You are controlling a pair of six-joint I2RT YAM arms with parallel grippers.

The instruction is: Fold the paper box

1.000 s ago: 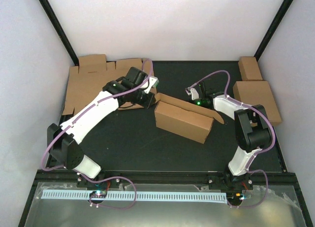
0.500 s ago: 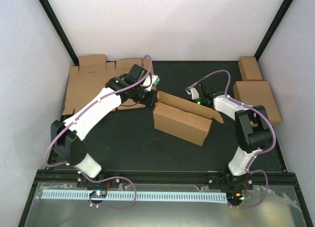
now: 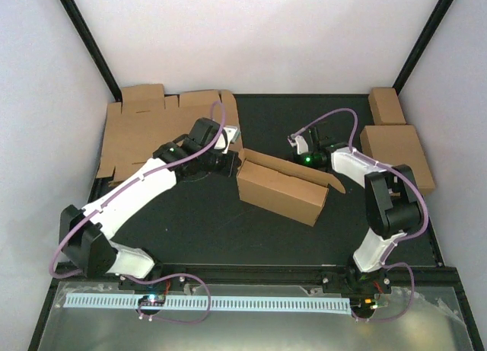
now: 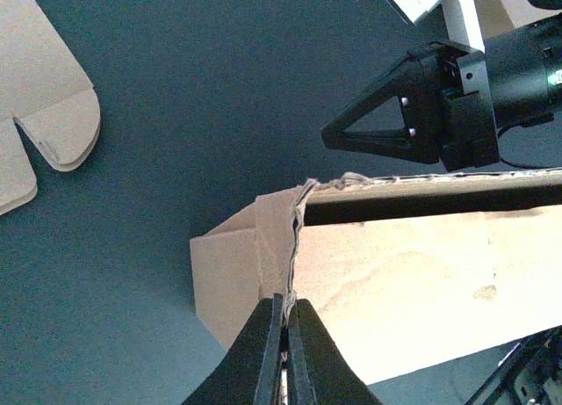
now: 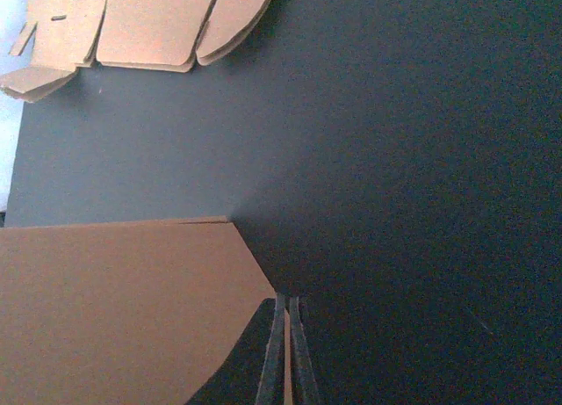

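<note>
One paper box (image 3: 278,189), two others (image 3: 386,105) (image 3: 397,154), one sheet stack (image 3: 141,126)

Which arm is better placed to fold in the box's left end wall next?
Probably left: the left gripper pinches that end of the paper box; the right gripper holds nothing.

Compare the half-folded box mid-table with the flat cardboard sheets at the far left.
The paper box stands with raised walls; the flat sheets lie unfolded. The paper box is pinched by the left gripper, not the right gripper; neither holds the flat sheets. Both are plain brown cardboard.
</note>
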